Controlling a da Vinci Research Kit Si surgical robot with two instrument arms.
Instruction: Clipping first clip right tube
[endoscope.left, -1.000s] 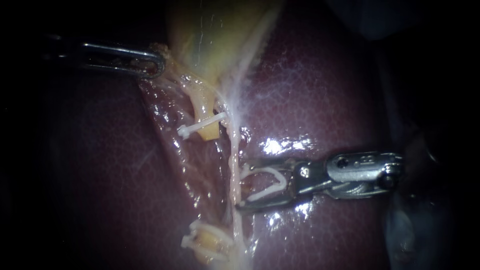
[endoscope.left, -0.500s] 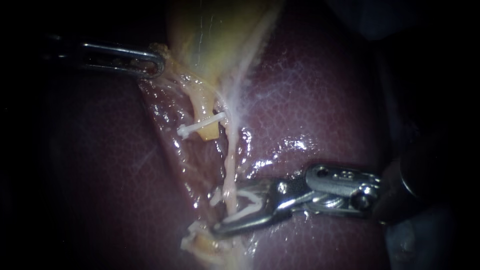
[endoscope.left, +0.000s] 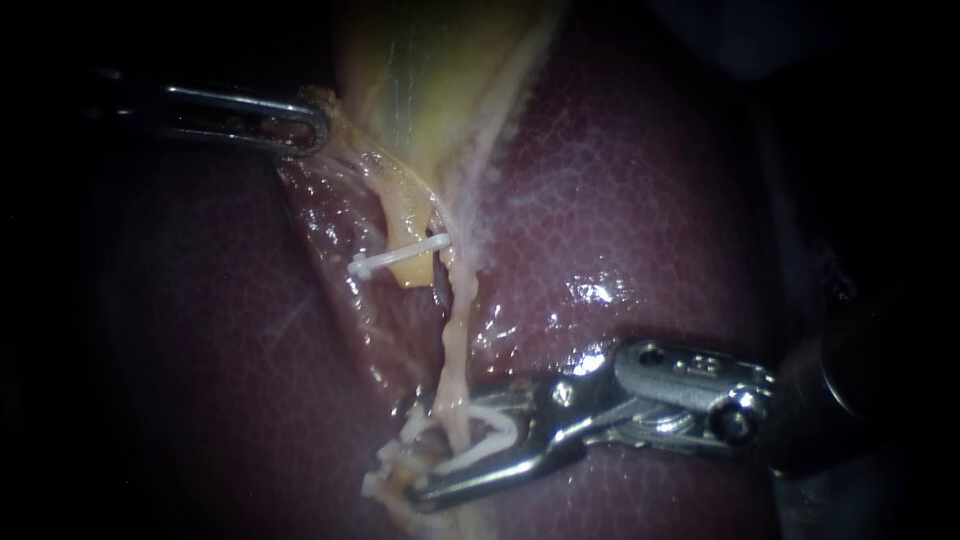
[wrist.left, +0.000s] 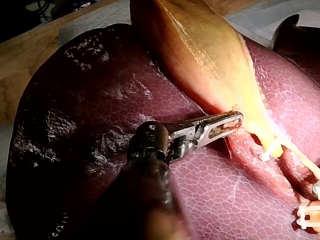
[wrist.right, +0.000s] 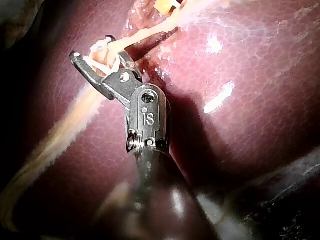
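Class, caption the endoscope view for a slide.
Left instrument grips the gallbladder; right instrument holds a clip astride the tube.

right tube (endoscope.left: 452, 350): pale thin strand | clip (endoscope.left: 478, 458): white, open, straddling tube

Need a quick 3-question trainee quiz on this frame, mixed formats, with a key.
1. Multiple choice: what does the right tool carry between its jaws? A) a white clip B) a needle C) nothing
2. True or false: the pale tube passes between the right tool's jaws.
3. Fill in: the left tool grips tissue at the edge of the ____.

Key: 1 A. 2 true. 3 gallbladder.
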